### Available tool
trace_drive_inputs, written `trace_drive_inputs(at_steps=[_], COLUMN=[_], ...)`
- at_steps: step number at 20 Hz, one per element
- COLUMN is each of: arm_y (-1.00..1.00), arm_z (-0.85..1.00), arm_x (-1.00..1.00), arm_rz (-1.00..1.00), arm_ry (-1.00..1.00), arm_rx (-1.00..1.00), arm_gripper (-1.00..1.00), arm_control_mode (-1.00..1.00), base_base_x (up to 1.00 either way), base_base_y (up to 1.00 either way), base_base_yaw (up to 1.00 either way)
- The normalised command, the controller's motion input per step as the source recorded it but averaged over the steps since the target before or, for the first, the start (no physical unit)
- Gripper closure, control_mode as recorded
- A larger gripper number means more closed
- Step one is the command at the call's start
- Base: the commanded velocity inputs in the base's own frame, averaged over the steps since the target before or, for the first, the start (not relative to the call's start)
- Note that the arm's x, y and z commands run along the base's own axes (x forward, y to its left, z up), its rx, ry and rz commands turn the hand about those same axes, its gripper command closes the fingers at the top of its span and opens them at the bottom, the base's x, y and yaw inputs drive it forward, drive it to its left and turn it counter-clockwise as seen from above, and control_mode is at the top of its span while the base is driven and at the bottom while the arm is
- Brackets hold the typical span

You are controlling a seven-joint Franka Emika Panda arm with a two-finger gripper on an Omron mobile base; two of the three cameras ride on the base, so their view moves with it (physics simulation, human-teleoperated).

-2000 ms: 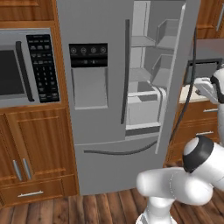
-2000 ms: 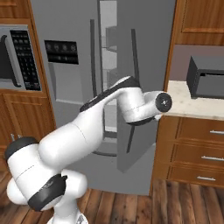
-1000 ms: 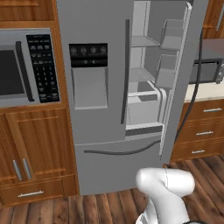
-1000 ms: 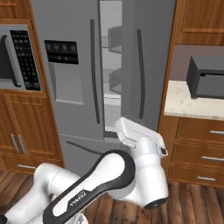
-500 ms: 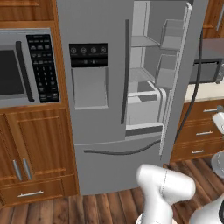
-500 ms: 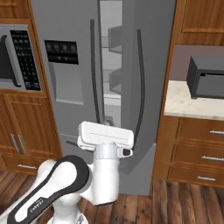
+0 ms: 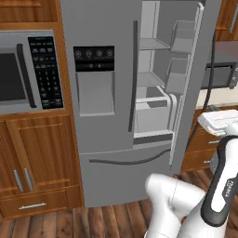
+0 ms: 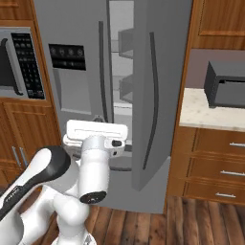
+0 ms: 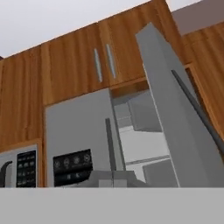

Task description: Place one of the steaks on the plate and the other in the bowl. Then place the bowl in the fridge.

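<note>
fridge (image 7: pixel 107 121): tall grey two-door unit between the microwave (image 7: pixel 25 74) on its left and the wooden drawers (image 8: pixel 215 162) under the counter (image 8: pixel 210 115) on its right; left door shut, with the black dispenser panel (image 7: pixel 94 58) on it.
right door (image 8: pixel 160 91): swung out toward the robot, its long handle running straight up and down; the gap beside it shows pale shelves (image 7: pixel 151 44) and door bins (image 7: pixel 179 81).
fridge interior: the shelves seen through the gap look bare; I cannot make out the bowl or either steak on them, and parts of the inside are hidden by the door.
arm (image 8: pixel 95 172): folded low in front of the fridge, below the open compartment, with the wrist raised.
gripper (image 9: pixel 113 178): jaws closed right together, nothing between them.
key relation: from the hand, the open compartment lies ahead and above; the open door stands to the right of that line.
judgement: with the hand empty and the door open, the bowl must be sought elsewhere or is already stowed out of sight; I cannot tell which.
</note>
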Motion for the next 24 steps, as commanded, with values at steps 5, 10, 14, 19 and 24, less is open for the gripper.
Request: trace_drive_inputs(at_steps=[5,10,14,19,24], arm_y=[0.68,0.02,0.0,-0.15,-0.83], arm_z=[0.01,-0.02,-0.05,-0.01,0.0], arm_x=[0.45,0.6,0.79,0.67,0.35], arm_rz=[-0.2,-0.24,-0.36,-0.34,-0.11], arm_ry=[0.22,0.11,0.09,0.16,0.23], arm_rx=[-0.12,-0.01,-0.04,-0.01,0.07], arm_gripper=[1.0,1.0,1.0,1.0,1.0], arm_control_mode=[-1.0,-1.0,-1.0,-1.0,-1.0], base_base_x=[0.0,0.0,0.0,0.0,0.0], base_base_y=[0.0,0.0,0.0,0.0,0.0], base_base_yaw=[0.0,0.0,0.0,0.0,0.0])
